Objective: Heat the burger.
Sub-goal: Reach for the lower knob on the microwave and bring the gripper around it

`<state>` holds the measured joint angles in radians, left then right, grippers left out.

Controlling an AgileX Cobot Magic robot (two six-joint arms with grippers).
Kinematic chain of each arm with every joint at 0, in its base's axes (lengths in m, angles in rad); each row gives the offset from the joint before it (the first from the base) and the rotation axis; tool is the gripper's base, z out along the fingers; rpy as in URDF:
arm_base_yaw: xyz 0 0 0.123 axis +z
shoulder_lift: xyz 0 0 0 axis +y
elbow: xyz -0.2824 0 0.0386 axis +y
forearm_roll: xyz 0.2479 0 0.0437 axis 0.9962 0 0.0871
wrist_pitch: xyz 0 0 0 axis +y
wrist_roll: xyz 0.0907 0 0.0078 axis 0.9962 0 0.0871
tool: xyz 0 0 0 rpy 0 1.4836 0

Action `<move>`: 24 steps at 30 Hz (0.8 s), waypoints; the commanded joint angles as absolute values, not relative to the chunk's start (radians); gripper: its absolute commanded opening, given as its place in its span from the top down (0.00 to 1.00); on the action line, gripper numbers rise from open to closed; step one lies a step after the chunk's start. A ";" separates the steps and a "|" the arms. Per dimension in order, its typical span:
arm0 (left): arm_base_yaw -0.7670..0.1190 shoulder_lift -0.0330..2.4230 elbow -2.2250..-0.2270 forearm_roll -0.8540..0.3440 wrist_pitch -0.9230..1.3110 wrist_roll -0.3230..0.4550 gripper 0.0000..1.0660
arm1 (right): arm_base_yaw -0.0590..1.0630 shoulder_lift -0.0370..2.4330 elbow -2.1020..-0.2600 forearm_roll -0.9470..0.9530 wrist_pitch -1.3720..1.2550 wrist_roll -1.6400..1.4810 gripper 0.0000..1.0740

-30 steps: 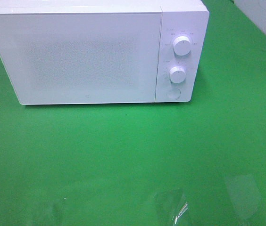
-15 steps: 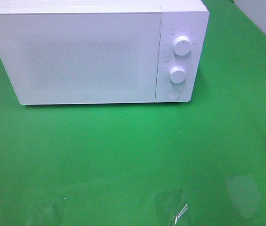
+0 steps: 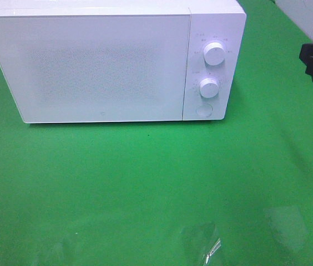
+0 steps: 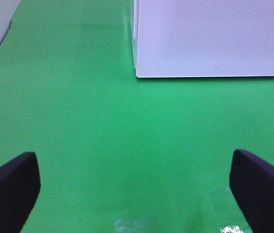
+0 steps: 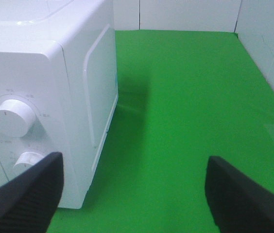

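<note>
White microwave (image 3: 112, 64) door (shut) hides its inside; both grippers (image 4: 137, 187) (image 5: 132, 191) gape, empty, fingertips cropped.

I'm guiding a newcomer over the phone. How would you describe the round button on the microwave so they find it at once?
Find the white microwave at the back of the green table. Its control strip runs down the right of the door, with two knobs stacked: upper knob, lower knob. The round button sits lowest, flat and flush rather than protruding.
</note>
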<state>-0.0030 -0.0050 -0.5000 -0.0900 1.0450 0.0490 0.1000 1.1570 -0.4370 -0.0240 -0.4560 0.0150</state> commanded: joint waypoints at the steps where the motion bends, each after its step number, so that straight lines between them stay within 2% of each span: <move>1: 0.002 -0.025 -0.497 -0.092 1.036 0.051 0.08 | 0.098 1.239 -0.434 0.051 -0.611 -0.073 0.29; 5: 0.002 -0.025 -0.497 -0.092 1.036 0.051 0.08 | 0.132 1.312 -0.434 0.147 -0.710 -0.150 0.29; 6: 0.002 -0.025 -0.497 -0.092 1.036 0.051 0.08 | 0.176 1.344 -0.434 0.209 -0.755 -0.202 0.29; 9: 0.002 -0.025 -0.497 -0.092 1.036 0.051 0.08 | 0.197 1.358 -0.434 0.231 -0.771 -0.223 0.29; 11: 0.002 -0.025 -0.497 -0.092 1.036 0.051 0.08 | 0.305 1.415 -0.434 0.387 -0.851 -0.307 0.29; 14: 0.002 -0.025 -0.497 -0.092 1.036 0.051 0.08 | 0.346 1.430 -0.434 0.438 -0.877 -0.332 0.29; 15: 0.002 -0.025 -0.497 -0.092 1.036 0.051 0.08 | 0.400 1.449 -0.434 0.504 -0.914 -0.350 0.29; 18: 0.002 -0.025 -0.497 -0.092 1.036 0.051 0.08 | 0.425 1.456 -0.434 0.529 -0.927 -0.353 0.29; 20: 0.002 -0.025 -0.497 -0.091 1.036 0.051 0.08 | 0.522 1.478 -0.434 0.588 -0.995 -0.373 0.29; 21: 0.002 -0.025 -0.497 -0.091 1.036 0.051 0.08 | 0.522 1.478 -0.434 0.588 -0.995 -0.373 0.29; 24: 0.002 -0.025 -0.497 -0.091 1.036 0.051 0.08 | 0.618 1.524 -0.434 0.637 -1.073 -0.383 0.29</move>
